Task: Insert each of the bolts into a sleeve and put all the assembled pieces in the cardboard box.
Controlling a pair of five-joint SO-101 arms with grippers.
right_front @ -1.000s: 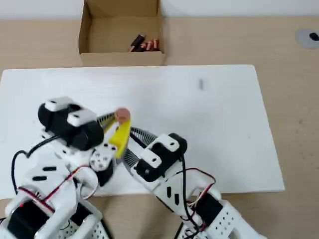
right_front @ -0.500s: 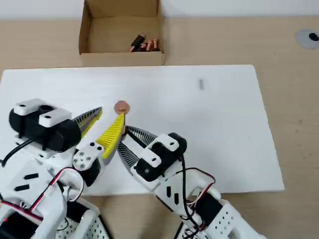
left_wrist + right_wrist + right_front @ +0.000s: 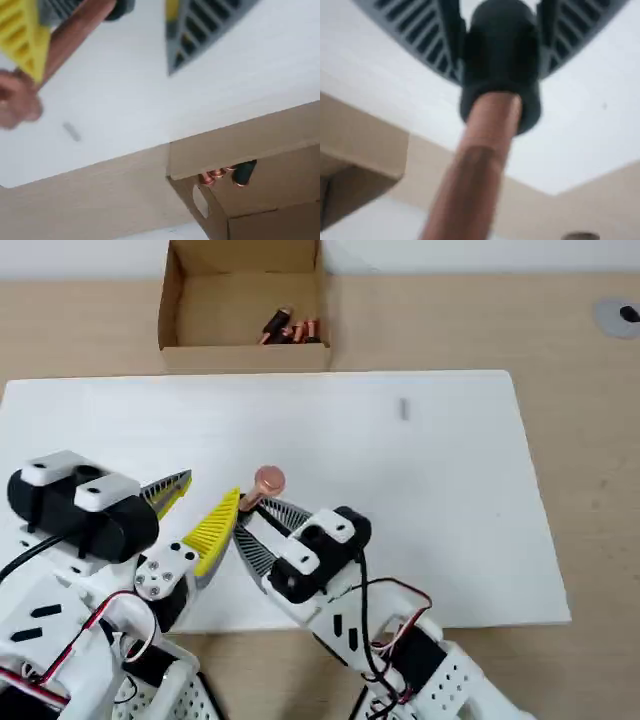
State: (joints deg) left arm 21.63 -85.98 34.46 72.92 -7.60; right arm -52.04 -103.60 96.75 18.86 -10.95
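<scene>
My right gripper (image 3: 248, 512) is shut on a black sleeve (image 3: 501, 60), and a copper bolt (image 3: 480, 165) sticks out of the sleeve. The bolt's round head (image 3: 269, 480) hangs over the white board (image 3: 420, 520), left of its middle. Just to the left, my left gripper (image 3: 210, 487) is open, one finger yellow (image 3: 20, 35) and the other grey (image 3: 200, 30). The bolt (image 3: 75, 35) passes close to the yellow finger. The cardboard box (image 3: 200, 315) stands beyond the board's far edge and holds several assembled pieces (image 3: 290, 328).
The board lies on a wooden table (image 3: 580, 440). There is a small grey mark (image 3: 404, 409) on the board's far right part. A grey disc (image 3: 620, 315) sits at the table's far right corner. Both arm bases crowd the near edge.
My left gripper has let go of the bolt, opened and drawn back to the left. The bolt's head has tipped slightly right and nearer.
</scene>
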